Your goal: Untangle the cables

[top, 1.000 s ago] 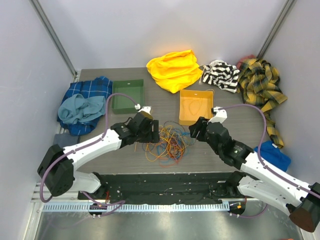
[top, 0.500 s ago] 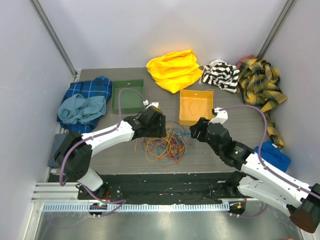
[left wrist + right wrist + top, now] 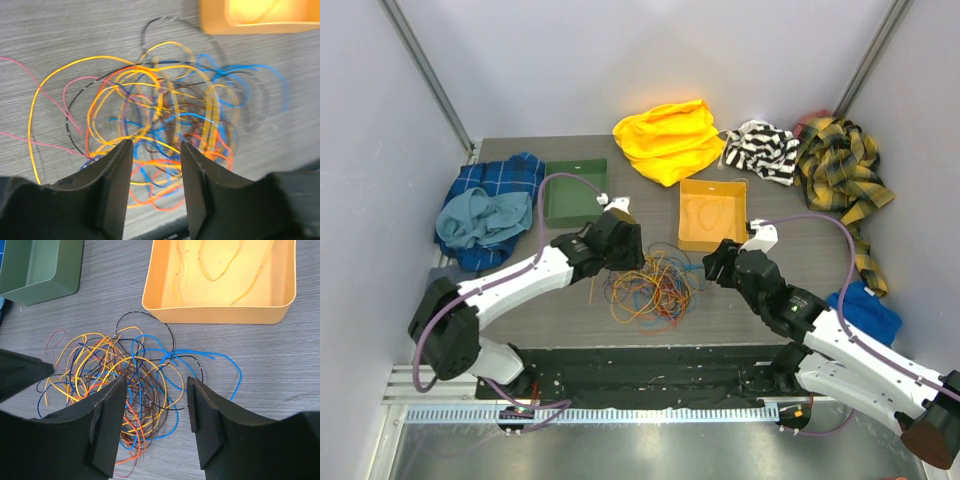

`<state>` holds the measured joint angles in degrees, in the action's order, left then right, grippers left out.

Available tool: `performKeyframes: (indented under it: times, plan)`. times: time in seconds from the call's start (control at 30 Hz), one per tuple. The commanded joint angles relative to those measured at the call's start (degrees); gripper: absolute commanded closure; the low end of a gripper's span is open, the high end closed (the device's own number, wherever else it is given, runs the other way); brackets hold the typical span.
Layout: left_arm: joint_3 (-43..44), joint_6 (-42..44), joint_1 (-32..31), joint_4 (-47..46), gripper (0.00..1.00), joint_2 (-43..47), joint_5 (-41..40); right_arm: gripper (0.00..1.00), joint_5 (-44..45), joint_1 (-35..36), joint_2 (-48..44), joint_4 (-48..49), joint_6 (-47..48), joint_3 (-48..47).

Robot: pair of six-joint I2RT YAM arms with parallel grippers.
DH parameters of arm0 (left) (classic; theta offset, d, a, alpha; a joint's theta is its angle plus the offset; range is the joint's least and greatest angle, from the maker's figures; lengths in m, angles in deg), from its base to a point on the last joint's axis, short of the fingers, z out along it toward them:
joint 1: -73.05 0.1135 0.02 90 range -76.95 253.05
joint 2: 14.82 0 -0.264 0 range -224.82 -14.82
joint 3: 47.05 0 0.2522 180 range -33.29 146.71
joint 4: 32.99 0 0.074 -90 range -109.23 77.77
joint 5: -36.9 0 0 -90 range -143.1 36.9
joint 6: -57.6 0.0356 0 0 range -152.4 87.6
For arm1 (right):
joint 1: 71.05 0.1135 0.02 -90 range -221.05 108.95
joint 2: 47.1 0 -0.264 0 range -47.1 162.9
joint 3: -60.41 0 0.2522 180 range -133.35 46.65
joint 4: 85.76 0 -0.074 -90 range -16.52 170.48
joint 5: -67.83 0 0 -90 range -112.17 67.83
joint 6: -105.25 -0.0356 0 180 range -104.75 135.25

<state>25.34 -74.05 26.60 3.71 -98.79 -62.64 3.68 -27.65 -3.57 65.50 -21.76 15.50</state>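
A tangle of thin cables [image 3: 650, 285], orange, yellow, blue, brown, red and dark, lies on the table between the arms. It shows in the left wrist view [image 3: 165, 120] and the right wrist view [image 3: 125, 385]. My left gripper [image 3: 622, 248] is open and empty, just above the tangle's upper left side [image 3: 156, 145]. My right gripper [image 3: 713, 263] is open and empty, at the tangle's right edge [image 3: 156, 382]. A few yellow cables [image 3: 220, 265] lie in the orange tray [image 3: 712, 214].
A green tray [image 3: 574, 192] stands behind the left arm. Cloths lie around the back and sides: blue plaid [image 3: 490, 205], yellow [image 3: 670, 138], striped [image 3: 761, 150], yellow plaid [image 3: 840, 165], blue [image 3: 868, 305].
My left gripper moved forward and right toward the tangle, then drew slightly back left. The right gripper shifted a little toward the near edge. The cables did not move.
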Motion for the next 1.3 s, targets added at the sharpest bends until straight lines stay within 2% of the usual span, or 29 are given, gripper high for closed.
performKeyframes:
  times: [0.0,0.07,0.17,0.27,0.37,0.5,0.67,0.83,1.1,1.27]
  plan:
    - [-0.71,0.69,-0.13,-0.09,0.5,4.95,3.99,0.42,0.7,0.2,0.77,3.03,-0.25,-0.13]
    - [-1.58,0.52,-0.3,-0.09,0.47,5.04,6.02,0.42,0.26,0.28,1.73,3.64,-0.42,-0.39]
    - [-3.16,-0.01,-0.48,-0.26,0.36,6.0,5.15,0.42,-0.09,0.2,2.26,4.17,-0.69,-0.75]
    - [-4.31,0.25,-0.48,-1.4,0.29,7.67,4.01,0.42,-0.36,0.28,2.35,4.08,-0.78,-0.92]
    - [-4.23,2.35,-0.39,-0.97,0.26,7.15,2.78,0.42,-0.01,0.28,2.0,3.82,-0.87,-0.75]
    - [-2.82,5.96,-0.65,1.84,0.27,4.86,0.23,0.42,-0.01,0.28,1.91,3.29,-1.22,-0.75]
    - [-2.56,11.75,-1.35,4.92,0.28,6.35,-5.22,0.42,0.96,0.2,1.03,3.2,-0.95,-0.13]
    - [-0.46,13.43,-1.71,7.21,0.3,4.78,-10.4,0.42,0.26,0.28,2.44,5.05,-0.69,0.39]
    - [4.47,15.02,-1.71,5.81,0.33,-2.95,-11.2,0.42,0.43,0.28,2.35,5.67,-0.34,0.39]
    - [7.63,14.67,-1.71,6.59,0.34,-7.44,-8.66,0.42,1.14,0.28,1.04,4.35,-0.08,0.4]
